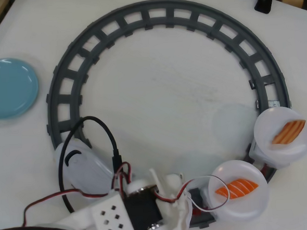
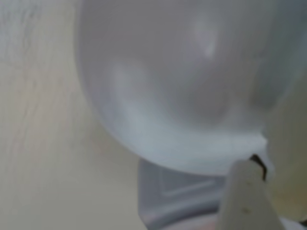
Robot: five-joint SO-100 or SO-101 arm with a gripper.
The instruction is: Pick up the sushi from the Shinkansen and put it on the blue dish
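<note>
Overhead, the plain sushi cannot be made out; the arm (image 1: 128,210) covers the lower-left stretch of the grey track (image 1: 157,13), where the white nose of the toy train shows beside it. No writing is legible. The gripper (image 1: 171,197) hangs over the track beside the two salmon pieces (image 1: 236,187), its opening not discernible, and the blue dish (image 1: 8,87) lies well apart at upper left.

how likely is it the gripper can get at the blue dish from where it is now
Probably yes. The blue dish sits bare on the table outside the grey track, with nothing on or over it. The arm is at the lower edge, so it would have to swing across the track.
</note>
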